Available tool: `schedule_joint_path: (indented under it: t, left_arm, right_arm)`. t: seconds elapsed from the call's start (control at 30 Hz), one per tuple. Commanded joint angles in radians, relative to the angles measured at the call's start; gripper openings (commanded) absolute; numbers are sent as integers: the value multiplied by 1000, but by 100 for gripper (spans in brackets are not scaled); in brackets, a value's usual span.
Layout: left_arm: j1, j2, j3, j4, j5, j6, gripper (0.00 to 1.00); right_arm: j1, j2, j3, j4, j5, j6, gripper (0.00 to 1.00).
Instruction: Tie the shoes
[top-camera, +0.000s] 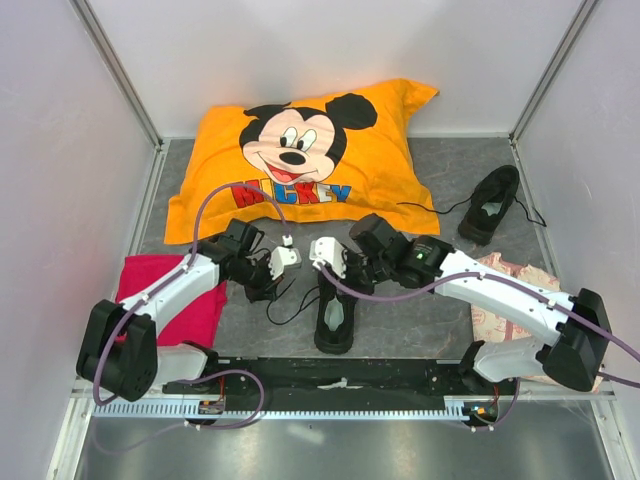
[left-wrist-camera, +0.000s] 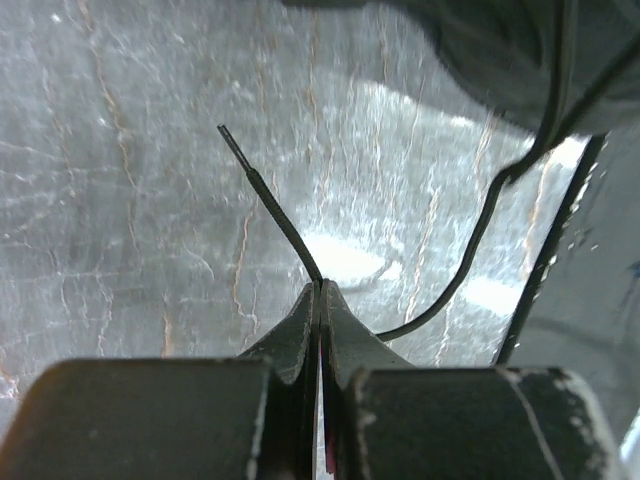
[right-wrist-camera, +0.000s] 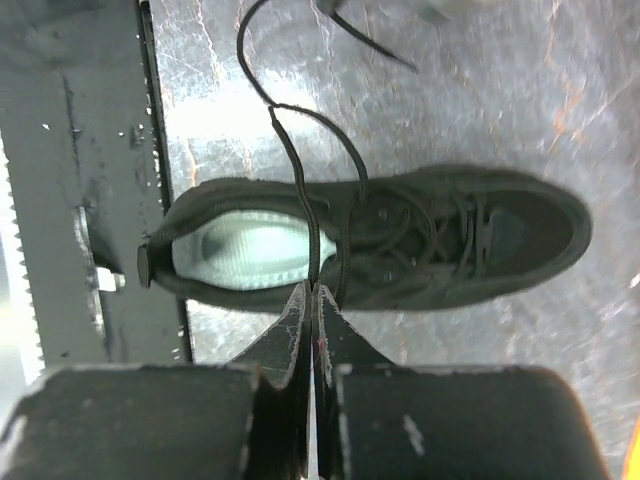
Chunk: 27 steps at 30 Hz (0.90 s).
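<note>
- Left gripper (left-wrist-camera: 320, 285) was pinched fully shut on a thin black lace end (left-wrist-camera: 272, 208). The free tip stuck up and to the left of the jaws, over the grey table (left-wrist-camera: 120, 200).
- Right gripper (right-wrist-camera: 312, 290) was fully shut too, clamped on a second lace strand (right-wrist-camera: 300, 190). That strand ran from the jaws across the shoe opening, then curved away onto the table.
- Near shoe (top-camera: 335, 318) sat at the near middle of the table, under the right gripper. It was upright on its sole, heel toward the arm bases and toe toward the pillow.
- Its pale insole (right-wrist-camera: 250, 245) was showing. The lacing over the tongue was loose, with no bow.
- Slack lace (top-camera: 285, 305) lay in loops on the table just left of the near shoe, below the left gripper.
- Far shoe (top-camera: 490, 205) lay well apart at the rear right, near the pillow's right corner. It was set diagonally, with its laces trailing loose on the table on both sides.
- Orange Mickey Mouse pillow (top-camera: 300, 160) lay across the back of the table.
- Red cloth (top-camera: 175, 295) lay at the left, partly under the left arm.
- Pale printed packet (top-camera: 510, 275) lay at the right, partly under the right arm.
</note>
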Motion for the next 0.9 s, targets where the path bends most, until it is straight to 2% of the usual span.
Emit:
schedule_joint_path:
  t: [0.0, 0.3, 0.33, 0.37, 0.43, 0.47, 0.57, 0.63, 0.67, 0.77, 0.87]
  left_arm:
    - [0, -64, -49, 75, -29, 107, 2]
    - [-11, -171, -140, 126, -55, 198, 2]
    - [-11, -197, -141, 129, -57, 201, 4]
    - [-12, -210, -138, 129, -54, 199, 13]
    - [-11, -265, -129, 125, -45, 192, 21]
    - [-11, -291, -117, 122, -34, 179, 32]
    - [-11, -395, -91, 120, 7, 170, 51]
    - [-11, -449, -78, 120, 49, 170, 56]
    - [-11, -488, -65, 120, 117, 176, 59]
    - [-43, -518, -45, 143, 223, 150, 64]
    - [-159, -491, -42, 264, 152, 74, 62]
  right_arm:
    - [-51, -66, -39, 22, -102, 95, 0]
    - [-121, -106, -127, 87, -171, 229, 0]
    - [-126, -106, -127, 100, -185, 240, 0]
    - [-127, -104, -125, 108, -194, 250, 0]
    - [-135, -98, -119, 123, -217, 278, 0]
    - [-137, -94, -114, 126, -223, 284, 0]
    - [-147, -89, -105, 128, -232, 298, 0]
    - [-155, -88, -99, 126, -245, 309, 0]
    - [-157, -84, -96, 128, -255, 313, 0]
    - [-167, -78, -88, 133, -280, 330, 0]
    - [-180, -72, -88, 146, -298, 347, 0]
